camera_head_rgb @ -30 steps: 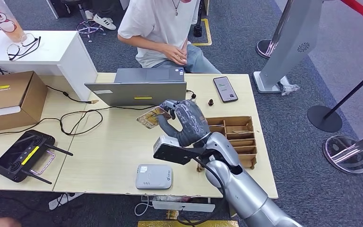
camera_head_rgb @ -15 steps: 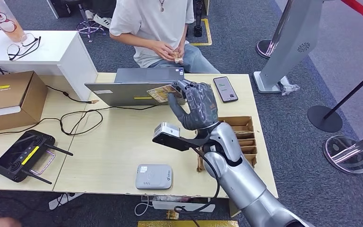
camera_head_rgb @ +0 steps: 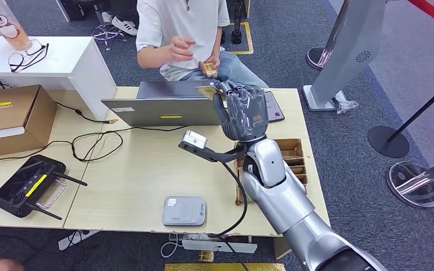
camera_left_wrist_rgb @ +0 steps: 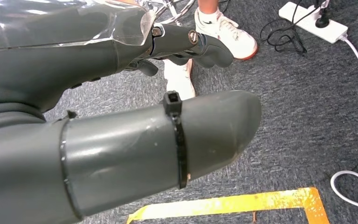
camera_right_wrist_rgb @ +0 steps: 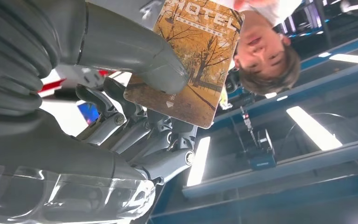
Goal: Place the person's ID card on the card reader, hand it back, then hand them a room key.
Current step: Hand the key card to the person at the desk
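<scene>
Card: room key card [camera_right_wrist_rgb: 193, 56] printed with autumn trees and the word HOTEL; seen in the head view as a small tan edge [camera_head_rgb: 205, 89] at upper centre of the frame, above the far edge of the counter [camera_head_rgb: 135, 169].
Grip: pinched by the right hand [camera_head_rgb: 242, 113] between thick thumb and darker fingers [camera_right_wrist_rgb: 135, 121], thumb pad laid across one corner of the printed face; most of the card left standing free beyond the thumb.
Handling, judged: thin, stiff, very light; glossy face likely slippery against smooth pads, so prone to pivot or slide if the pinch loosens; not fragile.
Place to take hold, judged: the free far edge and corner opposite the thumb, where nothing covers the card.
Receiver: person [camera_head_rgb: 181, 28] seated at top centre of the head view, one hand [camera_head_rgb: 182, 48] raised, near the card but apart from it.
Left hand [camera_left_wrist_rgb: 121, 116]: hung over grey carpet, nothing seen in it; fingers part curled, open or closed not determinable.
Card reader [camera_head_rgb: 184, 210]: lower centre of the counter, nothing lying on it.
Other: laptop [camera_head_rgb: 164, 104] between card and near counter; cardboard tray [camera_head_rgb: 294, 158] at right.
</scene>
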You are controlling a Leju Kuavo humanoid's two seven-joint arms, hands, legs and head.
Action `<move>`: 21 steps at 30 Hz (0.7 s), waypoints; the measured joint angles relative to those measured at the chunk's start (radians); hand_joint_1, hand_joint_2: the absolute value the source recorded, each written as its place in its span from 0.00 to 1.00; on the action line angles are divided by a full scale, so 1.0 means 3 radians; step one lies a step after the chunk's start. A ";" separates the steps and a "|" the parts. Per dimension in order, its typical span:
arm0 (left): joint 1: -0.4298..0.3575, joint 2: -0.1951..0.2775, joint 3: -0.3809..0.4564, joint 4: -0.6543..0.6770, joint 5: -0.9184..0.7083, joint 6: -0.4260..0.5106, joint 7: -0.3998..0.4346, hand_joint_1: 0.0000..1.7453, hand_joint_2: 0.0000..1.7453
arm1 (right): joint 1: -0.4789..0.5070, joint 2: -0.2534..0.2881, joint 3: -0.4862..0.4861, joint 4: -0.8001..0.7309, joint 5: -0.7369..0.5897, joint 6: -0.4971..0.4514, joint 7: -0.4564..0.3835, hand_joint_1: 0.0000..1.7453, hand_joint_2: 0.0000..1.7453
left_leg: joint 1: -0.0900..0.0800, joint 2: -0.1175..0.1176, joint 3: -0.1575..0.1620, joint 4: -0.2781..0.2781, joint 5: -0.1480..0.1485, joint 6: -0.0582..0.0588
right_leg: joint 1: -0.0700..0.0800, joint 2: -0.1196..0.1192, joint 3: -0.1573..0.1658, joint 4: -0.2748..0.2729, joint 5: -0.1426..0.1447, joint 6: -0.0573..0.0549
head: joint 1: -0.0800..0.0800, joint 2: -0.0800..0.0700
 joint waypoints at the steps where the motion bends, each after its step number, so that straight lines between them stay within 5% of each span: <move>1: -0.0001 0.0000 0.0000 0.0000 -0.0007 -0.0002 0.0003 0.00 0.00 | -0.0012 0.0007 -0.0010 0.0041 0.0057 -0.0018 0.0022 1.00 1.00 | 0.0000 0.0000 0.0000 0.0000 0.0000 0.0000 | 0.0000 0.0000 0.0000 0.0000 0.0000 0.0000 | 0.0000 0.0000; 21: -0.0016 -0.0002 0.0000 0.0000 -0.0048 -0.0024 0.0031 0.00 0.00 | -0.0097 0.0145 -0.0162 0.0402 0.0384 -0.0076 0.0138 1.00 1.00 | 0.0000 0.0000 0.0000 0.0000 0.0000 0.0000 | 0.0000 0.0000 0.0000 0.0000 0.0000 0.0000 | 0.0000 0.0000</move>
